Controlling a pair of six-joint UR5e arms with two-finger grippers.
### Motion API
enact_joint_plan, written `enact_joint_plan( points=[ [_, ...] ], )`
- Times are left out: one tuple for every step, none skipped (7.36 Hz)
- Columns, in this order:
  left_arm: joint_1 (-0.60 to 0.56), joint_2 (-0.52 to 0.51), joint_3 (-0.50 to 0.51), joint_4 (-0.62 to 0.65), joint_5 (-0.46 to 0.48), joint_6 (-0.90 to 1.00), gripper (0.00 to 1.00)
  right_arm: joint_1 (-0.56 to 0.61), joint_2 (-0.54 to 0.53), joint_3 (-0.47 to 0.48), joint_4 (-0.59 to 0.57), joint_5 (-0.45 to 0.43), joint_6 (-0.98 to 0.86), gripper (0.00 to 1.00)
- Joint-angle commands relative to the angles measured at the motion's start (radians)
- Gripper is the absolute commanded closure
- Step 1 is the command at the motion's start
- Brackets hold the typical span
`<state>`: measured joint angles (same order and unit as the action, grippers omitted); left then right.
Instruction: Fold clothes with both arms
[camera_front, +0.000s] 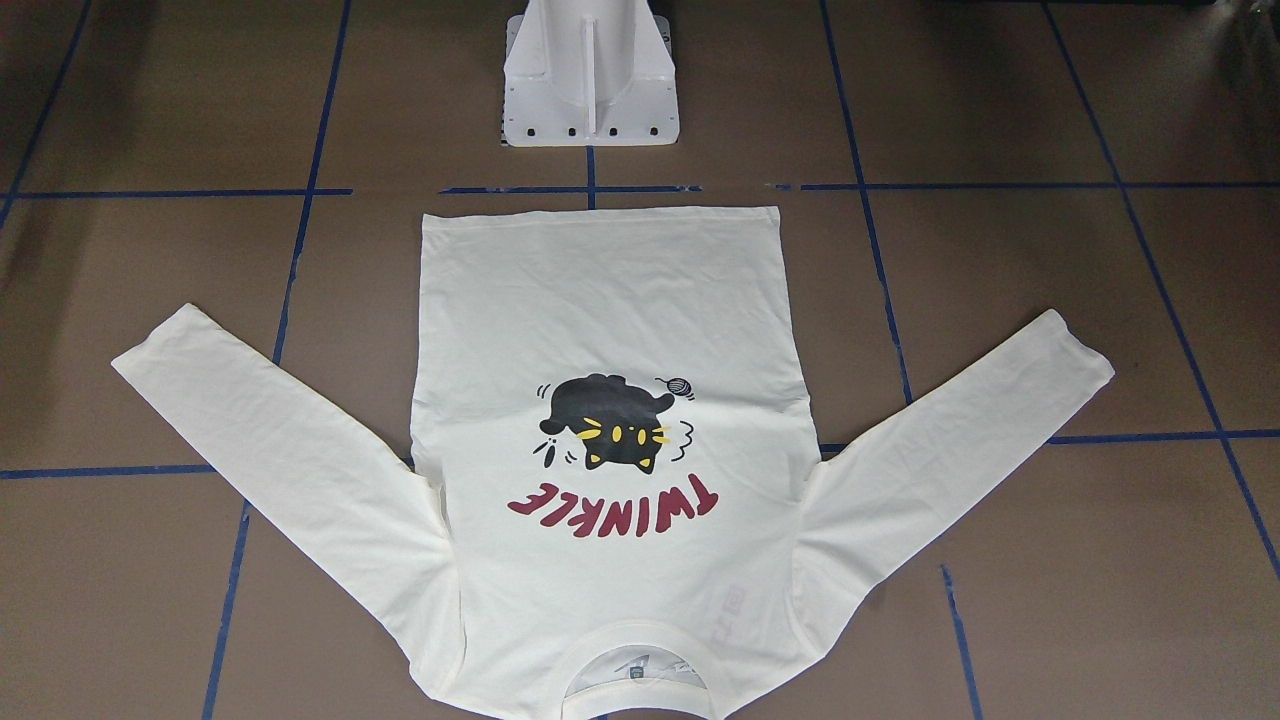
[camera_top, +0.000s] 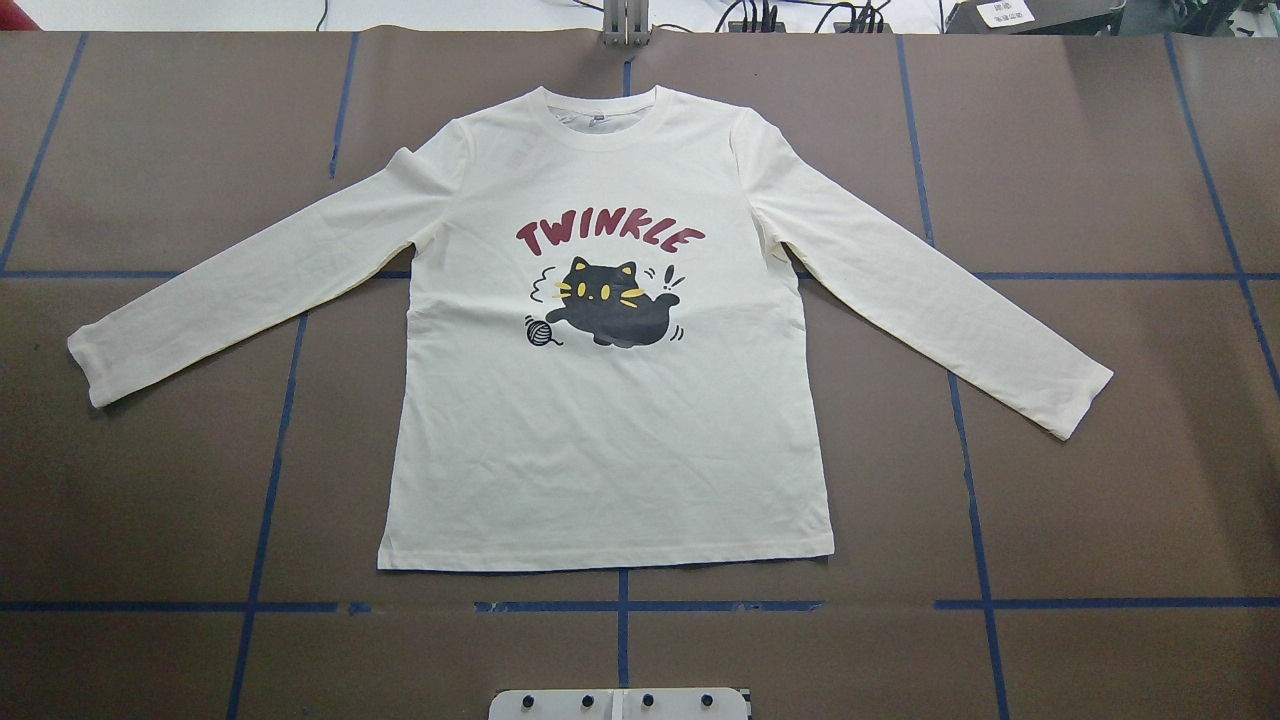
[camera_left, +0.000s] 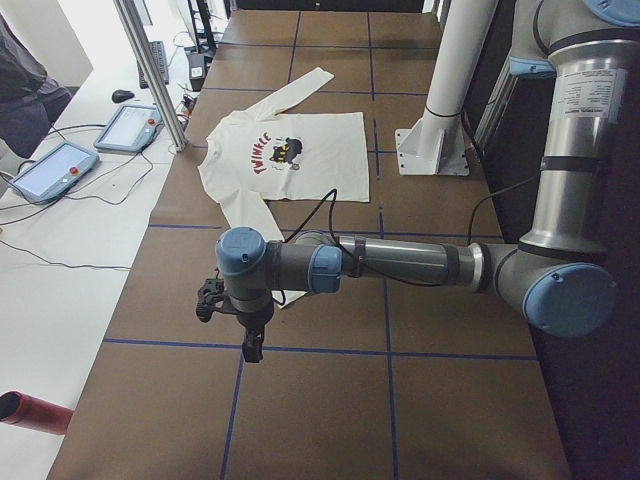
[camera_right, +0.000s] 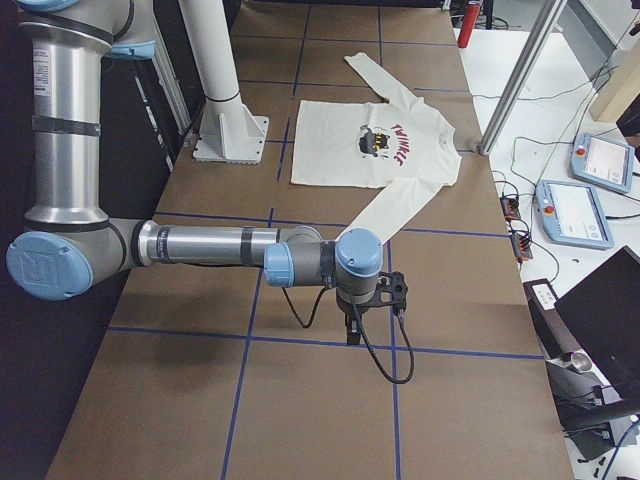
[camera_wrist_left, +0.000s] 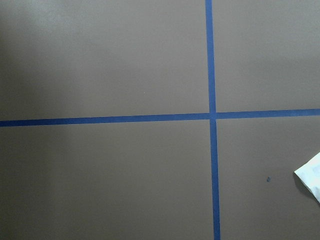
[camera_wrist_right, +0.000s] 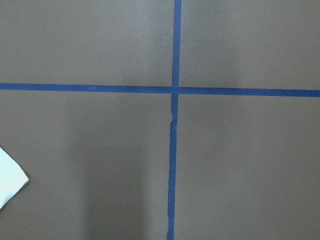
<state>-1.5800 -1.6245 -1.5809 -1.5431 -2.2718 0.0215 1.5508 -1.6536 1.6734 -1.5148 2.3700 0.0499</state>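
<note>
Brown bench (camera_front: 1050, 300) covering, gridded with blue tape (camera_front: 1000, 186), fills the front-facing view. The cream T-shirt (camera_front: 610, 330) lies flat and print-up at the middle. Its hem is toward the robot's edge, just short of the white pedestal (camera_front: 590, 80). Its collar is at the operators' edge, and a sleeve is splayed toward each end.

Overhead, the T-shirt shows the same spread. The black cat and red "TWINKLE" face up, the body is smooth and unfolded, and both cuffs stop well short of the bench ends.

From the left end, the left arm (camera_left: 400, 265) stretches low across the bench. Its left hand (camera_left: 252, 345) points straight down above the surface, near the left cuff. Whether its fingers are spread or pressed together cannot be told.

From the right end, the right arm (camera_right: 200, 245) mirrors that pose. The right hand (camera_right: 353, 330) points down near the right cuff, and its state cannot be told either.

In the left wrist view there is bare brown surface with a tape cross, and a white cloth corner at the right edge.

The right wrist view shows another tape cross, with a white cloth corner low on the left edge.
</note>
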Motion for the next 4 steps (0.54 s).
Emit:
enact_joint_plan(
  points=[
    [0.0,-0.003,-0.002,-0.002,0.0,-0.002,0.0,0.0,0.0,0.008,-0.001,0.012,0.001,0.0],
    [0.0,-0.017,-0.001,-0.002,-0.002,-0.008,0.0,0.0,0.005,0.002,0.004,0.053,-0.005,0.0],
    [0.0,-0.055,-0.001,-0.005,-0.003,0.0,0.0,0.0,0.009,-0.029,0.022,0.087,-0.004,0.0],
    [0.0,-0.063,-0.007,-0.037,-0.014,-0.002,0.0,0.0,0.017,-0.018,0.025,0.107,0.005,0.0]
  ],
)
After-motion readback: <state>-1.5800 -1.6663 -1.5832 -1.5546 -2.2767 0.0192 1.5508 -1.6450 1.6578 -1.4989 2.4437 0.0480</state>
